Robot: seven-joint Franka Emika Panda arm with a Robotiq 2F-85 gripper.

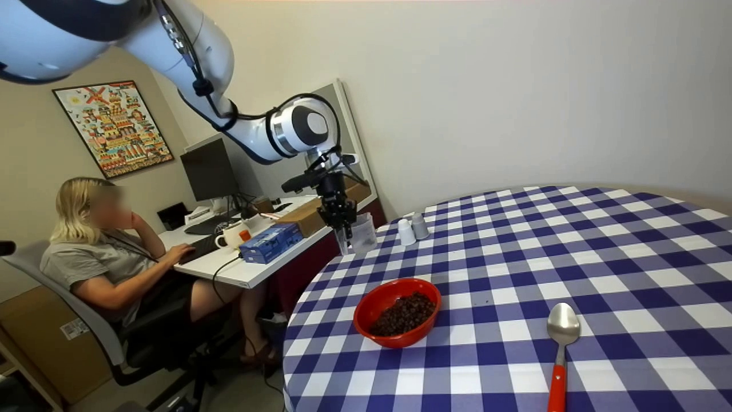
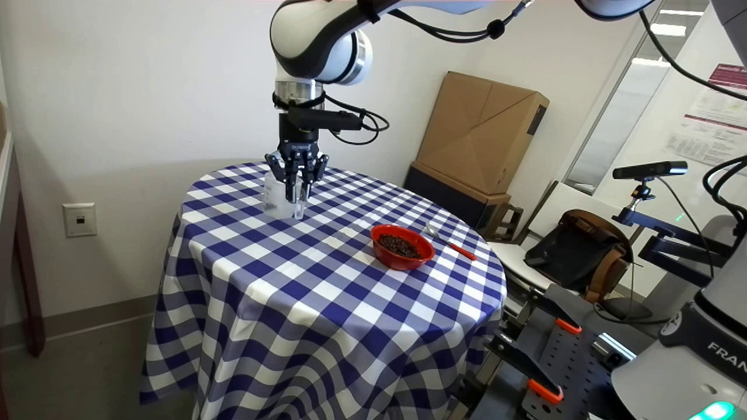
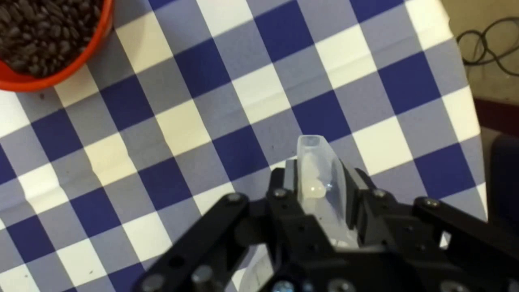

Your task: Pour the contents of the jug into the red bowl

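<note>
Jug [image 2: 275, 195]: see-through, looks upright, near the table edge, well apart from the bowl. Gripper [image 2: 299, 197] has it by the handle [image 3: 320, 182], fingers narrow; in the wrist view the pads [image 3: 290, 174] sit against both sides of the handle. Can't tell whether the jug's base touches the cloth or is just above it. Can't tell what's in the jug either: walls are hazy, and from the wrist most of the body is hidden behind the gripper.

Red bowl [image 2: 392, 261]: stands upright on the checked tablecloth [image 1: 486, 366], holding a pile of small dark bean-like pieces [image 1: 405, 315]. Pile sits lopsided; bare red inner wall shows on one side in an exterior view. A dark speck [image 3: 41, 96] lies on the cloth just beside the rim.

Spoon [image 1: 564, 325], metal with red handle: flat on the cloth, near the bowl, not touching.

Other containers, seen in an exterior view: white shaker [image 1: 406, 232] and grey shaker [image 1: 420, 226] stand just beside each other near the jug, contents not visible. On the desk [image 1: 240, 274]: pale mug [image 1: 234, 234], blue box [image 1: 271, 244], cardboard box [image 1: 303, 217]. Can't see inside any of those three.
</note>
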